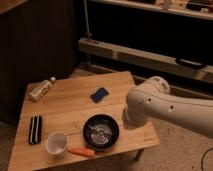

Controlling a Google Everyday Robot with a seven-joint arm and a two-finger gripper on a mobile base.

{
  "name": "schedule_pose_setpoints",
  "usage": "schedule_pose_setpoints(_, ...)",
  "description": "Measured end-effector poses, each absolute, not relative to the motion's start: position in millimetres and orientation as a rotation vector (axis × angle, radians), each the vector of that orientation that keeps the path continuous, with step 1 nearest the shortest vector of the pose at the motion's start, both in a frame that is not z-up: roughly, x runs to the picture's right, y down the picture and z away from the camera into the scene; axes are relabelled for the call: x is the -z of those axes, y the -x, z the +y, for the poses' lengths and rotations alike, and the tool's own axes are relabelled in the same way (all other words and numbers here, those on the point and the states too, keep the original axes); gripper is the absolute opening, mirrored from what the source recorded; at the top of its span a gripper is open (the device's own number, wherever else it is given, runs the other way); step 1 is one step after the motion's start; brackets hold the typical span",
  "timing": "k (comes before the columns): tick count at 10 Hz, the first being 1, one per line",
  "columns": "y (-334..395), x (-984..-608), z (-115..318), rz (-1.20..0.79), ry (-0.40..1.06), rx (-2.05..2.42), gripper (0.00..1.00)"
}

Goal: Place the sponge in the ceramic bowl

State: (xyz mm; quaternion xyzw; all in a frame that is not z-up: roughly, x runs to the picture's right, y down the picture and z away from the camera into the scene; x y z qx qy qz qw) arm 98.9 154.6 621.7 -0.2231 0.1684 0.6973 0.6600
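Observation:
The blue sponge [99, 94] lies flat on the wooden table [70, 112], right of its centre toward the back. The black ceramic bowl [101, 132] with pale swirl lines sits near the front edge, a short way in front of the sponge, and holds nothing. My gripper is out of view. Only a thick white section of my arm [160, 106] shows, hanging over the table's right edge beside the bowl.
A small bottle [41, 90] lies at the back left corner. A black-and-white striped oblong [35, 129] lies at the left. A white cup [56, 143] and an orange carrot [81, 152] sit by the front edge, left of the bowl. Dark shelving stands behind.

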Motion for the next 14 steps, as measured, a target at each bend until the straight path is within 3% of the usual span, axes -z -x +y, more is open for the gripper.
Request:
schedule_pose_setpoints(10,-99,-623,148,0.395,0.473,-1.605,0.03)
schedule_pose_setpoints(14,-82,-680,91,0.341,0.469,-1.705,0.03)
